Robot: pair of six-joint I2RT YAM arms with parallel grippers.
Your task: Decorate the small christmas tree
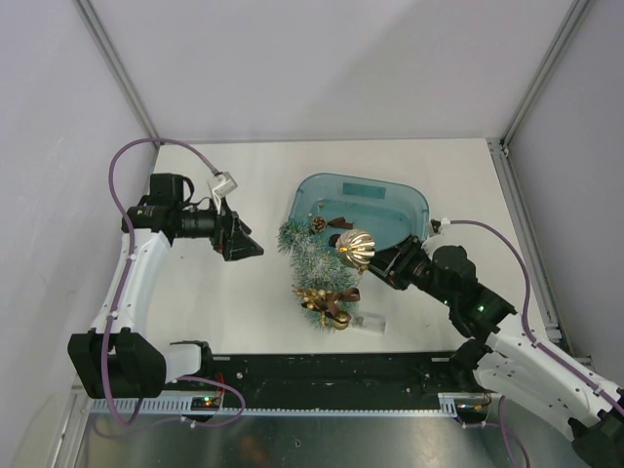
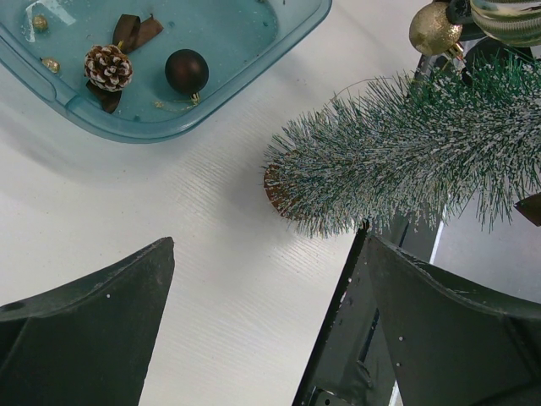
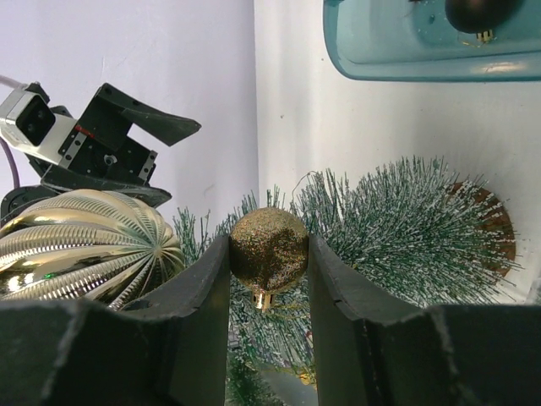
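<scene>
Two right fingers [image 3: 199,296] pinch a glittery gold ball [image 3: 269,249].

Small christmas tree [image 1: 310,258] standing upright just before the tub [image 1: 390,207], pinecone [image 2: 107,68] and ball [image 2: 187,71] inside it

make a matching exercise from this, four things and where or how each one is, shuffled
1 glitter gold ball
2 pine cone
3 small christmas tree
4 left gripper

a open, holding nothing
b in the teal tub
c clamped in the right gripper
d standing upright on the table

Pairs: 1-c, 2-b, 3-d, 4-a
</scene>
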